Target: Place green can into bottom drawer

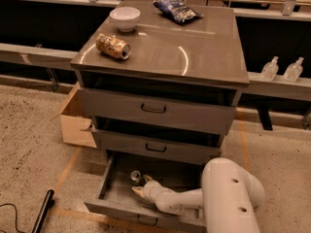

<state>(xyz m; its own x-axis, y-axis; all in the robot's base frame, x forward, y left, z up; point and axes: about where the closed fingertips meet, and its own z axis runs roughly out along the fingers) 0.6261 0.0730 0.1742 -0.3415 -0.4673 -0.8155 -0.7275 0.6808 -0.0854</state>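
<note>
My gripper sits low inside the open bottom drawer, its two pale fingers spread apart and holding nothing. The green can stands upright on the drawer floor just beside the upper fingertip, towards the back left, with its silver top facing up; I cannot tell whether the finger touches it. My white arm reaches in from the right, over the drawer's front edge. Above, the middle drawer and the top drawer each stand pulled out a little, dark gaps showing over their fronts. On the grey bench that holds the drawers, a gold-tan can lies on its side near the left front, a white bowl stands behind it, and a blue snack bag lies at the back. A cardboard box sits on the floor to the left, and two clear bottles stand on a ledge to the right
</note>
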